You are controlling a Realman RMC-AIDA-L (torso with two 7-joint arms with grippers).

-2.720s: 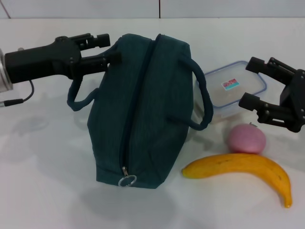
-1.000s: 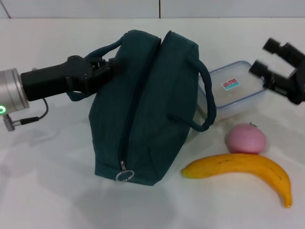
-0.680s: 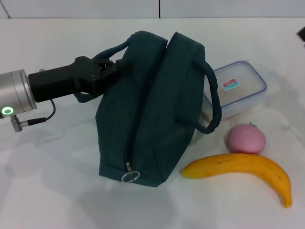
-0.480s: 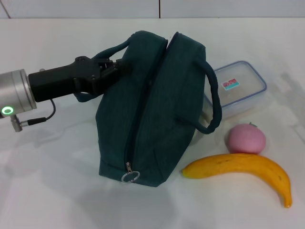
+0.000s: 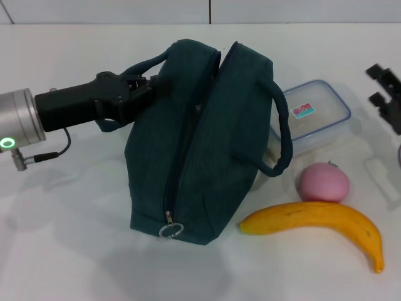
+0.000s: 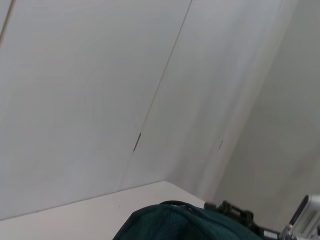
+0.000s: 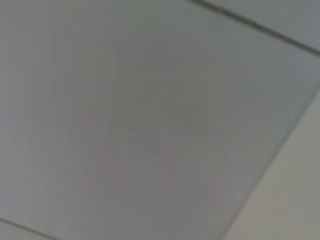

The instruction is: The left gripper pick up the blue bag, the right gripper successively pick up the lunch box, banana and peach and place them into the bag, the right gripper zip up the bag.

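Bag (image 5: 207,144) as landmark, standing on the white table (image 5: 75,251), zip open, ring pull (image 5: 168,231) at its near end. Left arm reaches level from the bag's left; left claw (image 5: 147,88) is clamped on the bag's left side (image 5: 135,68). Right claw (image 5: 385,94) shows only at the frame edge, well right of the bag; it is wide open. Banana (image 5: 319,226) lies right of the bag's near end. Lunch box (image 5: 310,116), lid on, sits just right of the bag. Peach (image 5: 322,182) rests between box and banana.
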